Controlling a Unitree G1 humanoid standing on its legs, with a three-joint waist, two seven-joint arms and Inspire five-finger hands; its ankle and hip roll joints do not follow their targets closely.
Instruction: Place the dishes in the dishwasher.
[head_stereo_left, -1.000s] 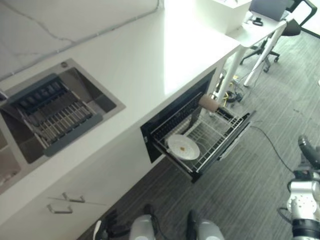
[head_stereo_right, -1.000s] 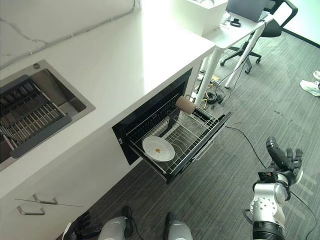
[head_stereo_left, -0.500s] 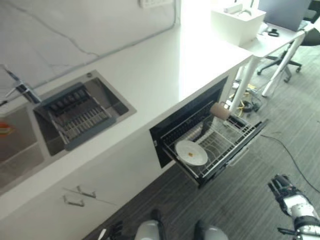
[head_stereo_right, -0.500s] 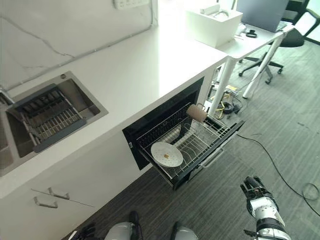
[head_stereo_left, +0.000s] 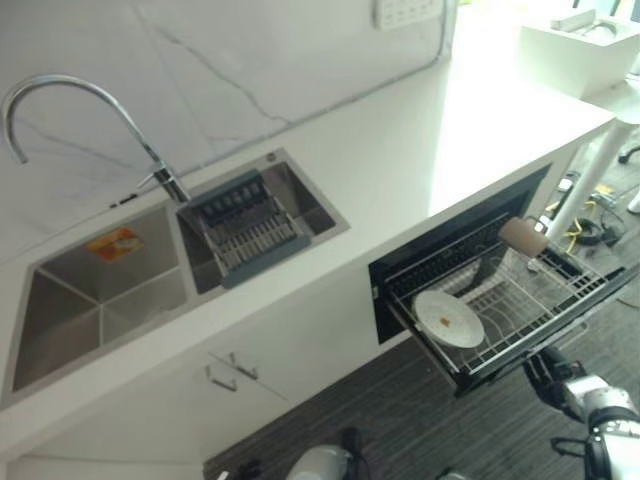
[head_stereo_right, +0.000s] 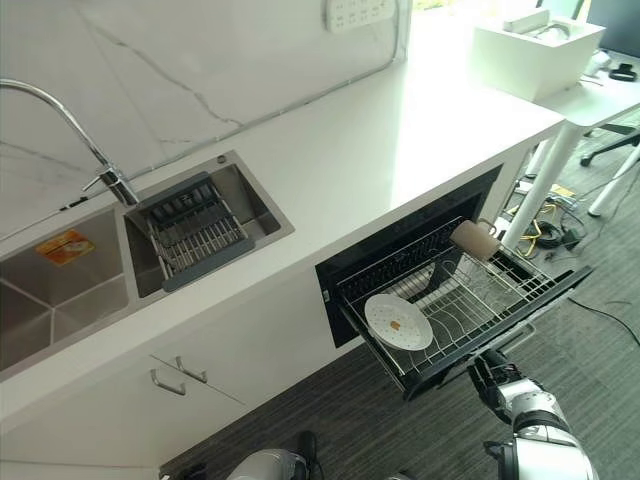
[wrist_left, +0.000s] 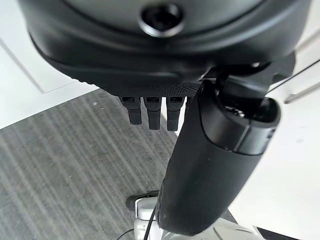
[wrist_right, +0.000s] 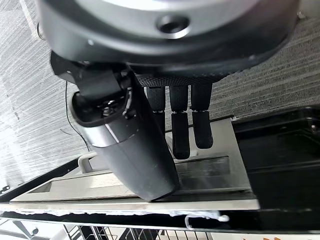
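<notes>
1. The plate (head_stereo_right: 398, 321), just above the right hand (head_stereo_right: 492, 378), is white with a small brown speck.
2. The cup (head_stereo_right: 474, 240), farther beyond, is tan.
3. The rack (head_stereo_right: 470, 296) is silver wire in a black frame.
4. The counter (head_stereo_right: 380, 150) is plain white.
5. The wall (head_stereo_right: 200, 60) is grey-veined marble.
6. The floor (wrist_left: 75, 160) under the left hand (wrist_left: 210, 165) is grey-striped.

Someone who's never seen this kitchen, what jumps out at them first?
The pulled-out dishwasher rack under the white counter, with a white plate lying near its front and a brown cup at its back. The right hand is just below the rack's front, and a steel sink sits far left.
</notes>
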